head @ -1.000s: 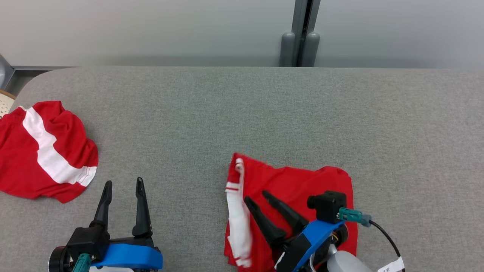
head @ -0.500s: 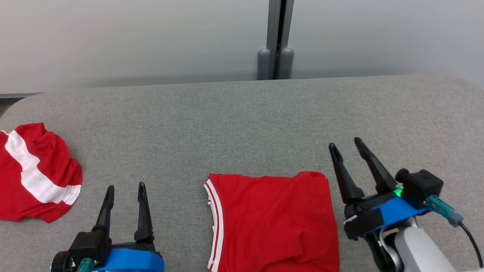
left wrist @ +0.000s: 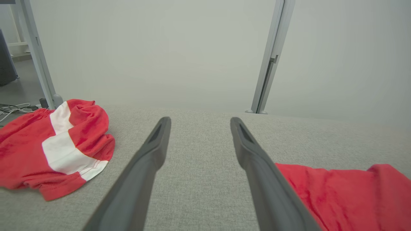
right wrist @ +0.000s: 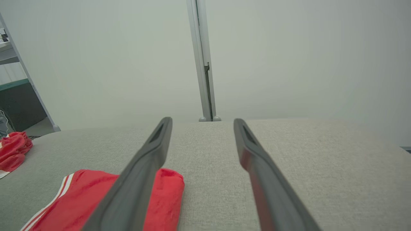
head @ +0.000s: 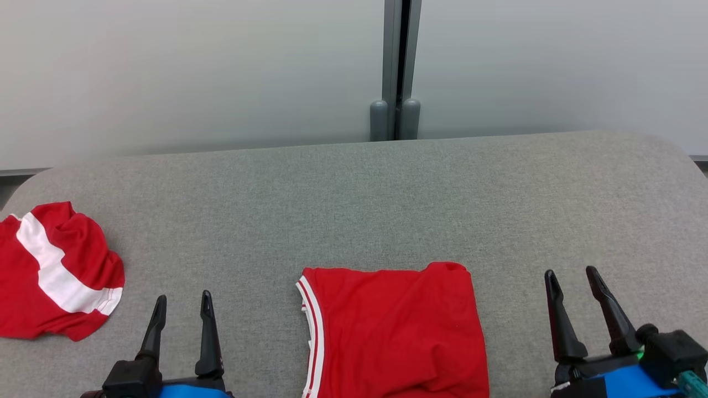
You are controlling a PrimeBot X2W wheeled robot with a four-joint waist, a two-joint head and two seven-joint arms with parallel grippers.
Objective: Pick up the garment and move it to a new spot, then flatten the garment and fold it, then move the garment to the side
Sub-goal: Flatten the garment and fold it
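Closest to the robot, at the lower corners of the head view, both grippers point away across the table [head: 354,188]. The left gripper [head: 183,297] has its jaws spread well apart, with nothing between them but the grey, cloth-like table top. The right gripper [head: 569,272] likewise stands wide open and holds nothing.

Between the two, at the near edge of the table, lies the garment [head: 395,331]. It is red and folded into a fairly neat rectangle, with a white-striped trim running down its left side and a small bump at its far right corner. It touches neither gripper. The right gripper is near its right edge, and the left one sits a little farther off on the other side.

Farther left, near the table's rounded corner, a second red garment [head: 52,271] with a broad white band lies crumpled, well apart from the folded one. Beyond the table's far edge stands a pale wall [head: 193,72] with a grey upright post [head: 395,66] at its middle.
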